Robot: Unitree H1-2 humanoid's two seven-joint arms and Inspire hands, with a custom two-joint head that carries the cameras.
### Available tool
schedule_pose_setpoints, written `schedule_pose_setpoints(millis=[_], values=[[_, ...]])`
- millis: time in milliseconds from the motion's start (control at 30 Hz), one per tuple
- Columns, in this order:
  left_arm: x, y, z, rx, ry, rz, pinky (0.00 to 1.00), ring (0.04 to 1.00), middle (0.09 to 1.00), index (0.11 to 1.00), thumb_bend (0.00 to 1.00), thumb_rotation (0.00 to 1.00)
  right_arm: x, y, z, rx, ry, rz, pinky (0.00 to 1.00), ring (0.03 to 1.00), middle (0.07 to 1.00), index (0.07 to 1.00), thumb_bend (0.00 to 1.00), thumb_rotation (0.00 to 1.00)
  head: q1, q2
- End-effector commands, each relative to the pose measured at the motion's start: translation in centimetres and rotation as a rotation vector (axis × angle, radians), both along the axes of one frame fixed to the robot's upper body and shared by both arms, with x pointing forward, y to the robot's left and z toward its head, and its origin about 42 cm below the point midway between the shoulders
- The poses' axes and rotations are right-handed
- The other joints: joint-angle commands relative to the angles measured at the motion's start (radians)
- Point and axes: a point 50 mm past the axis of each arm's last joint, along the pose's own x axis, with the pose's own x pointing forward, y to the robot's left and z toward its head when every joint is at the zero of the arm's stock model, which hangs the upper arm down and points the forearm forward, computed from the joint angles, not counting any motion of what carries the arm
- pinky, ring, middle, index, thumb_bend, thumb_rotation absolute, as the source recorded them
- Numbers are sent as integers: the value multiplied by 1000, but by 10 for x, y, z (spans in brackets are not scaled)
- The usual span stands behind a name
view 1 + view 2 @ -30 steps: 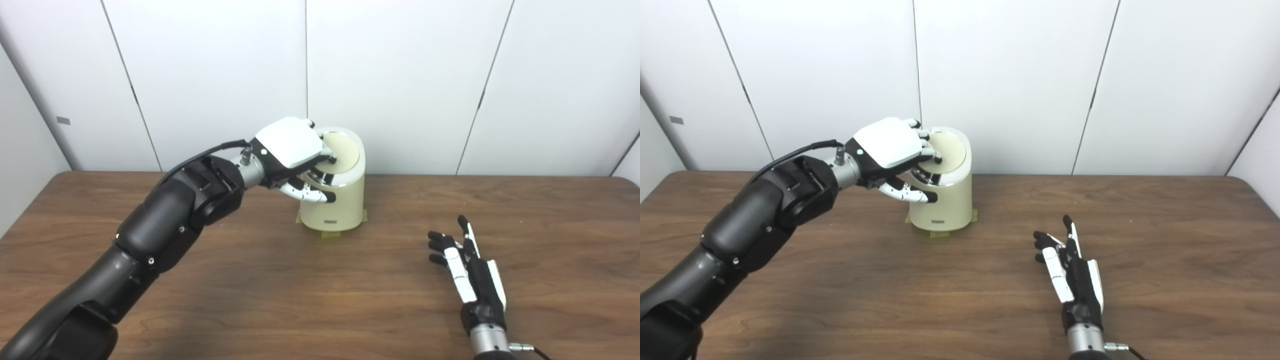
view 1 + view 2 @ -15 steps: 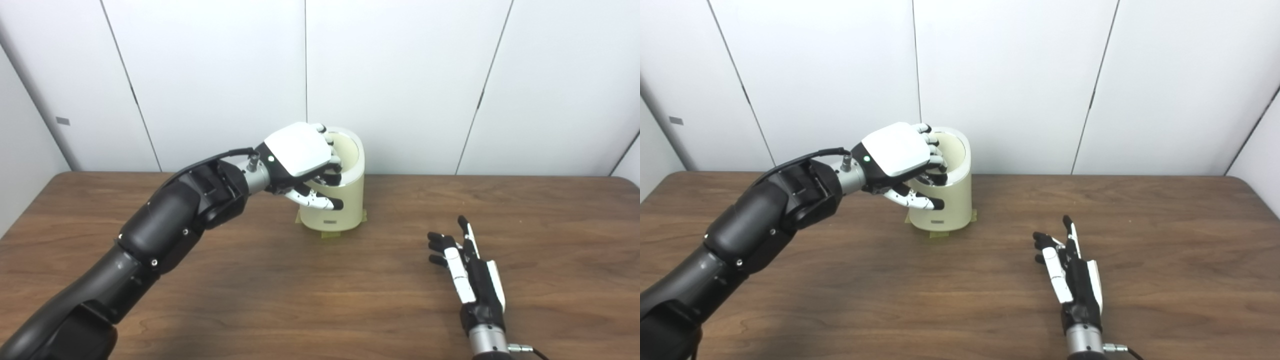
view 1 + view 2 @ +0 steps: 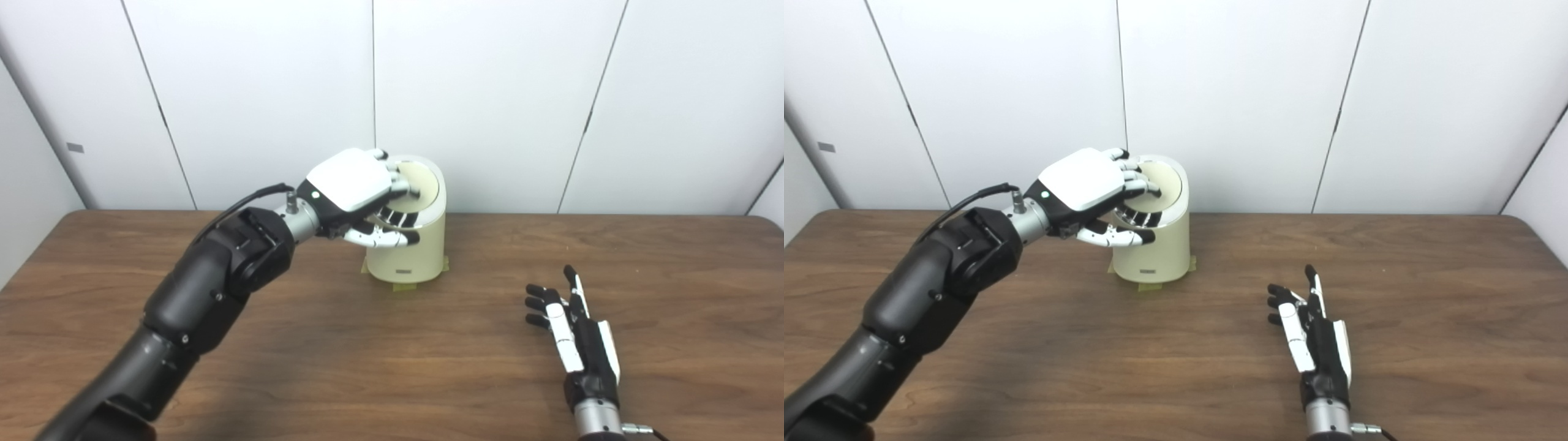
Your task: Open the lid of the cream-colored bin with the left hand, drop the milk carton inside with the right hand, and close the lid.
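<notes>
The left hand [image 3: 352, 184] sits on top of the cream-colored bin [image 3: 410, 245], fingers [image 3: 1145, 188] curled over the lid [image 3: 422, 184] and thumb under its near rim; whether it truly clamps the lid I cannot tell. The lid looks down or nearly so. The right hand [image 3: 579, 334] hovers well to the right of the bin above the tabletop [image 3: 367, 355], fingers spread and empty. No milk carton shows anywhere outside the bin, so I judge this the closing step. Next the left hand should press the lid flush, then let go and lift clear.
</notes>
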Motion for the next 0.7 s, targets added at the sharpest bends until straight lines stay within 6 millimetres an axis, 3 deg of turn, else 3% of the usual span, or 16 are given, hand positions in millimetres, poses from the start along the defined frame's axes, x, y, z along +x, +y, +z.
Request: schedule_pose_setpoints(millis=[0, 133, 267, 367, 467, 600, 667], values=[[-1, -2, 53, -211, -116, 1, 839, 883, 879, 873, 394, 925, 1, -2, -3, -1, 8, -5, 664, 750, 764, 987, 459, 840, -2, -3], [-12, 17, 54, -469, -61, 29, 807, 900, 903, 875, 364, 837, 2, 0, -2, -4, -2, -8, 644, 726, 755, 956, 455, 836, -5, -10], [-30, 43, 34, -692, 62, 85, 857, 920, 925, 888, 370, 866, 0, 4, 6, 8, -38, -6, 612, 701, 737, 826, 456, 813, -8, -11], [-53, 64, 8, -798, 166, 159, 865, 923, 933, 912, 374, 936, 1, 7, 13, 3, -68, 10, 602, 690, 725, 779, 481, 788, -14, -13], [-72, 80, -23, -871, 213, 217, 853, 907, 921, 920, 365, 956, 2, 10, 22, 21, -89, 37, 624, 711, 744, 803, 499, 772, -17, -12], [-102, 85, -61, -1026, 296, 288, 872, 894, 904, 909, 350, 952, 4, 10, 38, 84, -122, 80, 662, 749, 780, 846, 515, 728, -6, -9], [-114, 83, -74, -1096, 355, 295, 905, 921, 923, 931, 394, 985, 6, 8, 44, 103, -136, 103, 722, 792, 814, 873, 531, 738, 0, -9]])
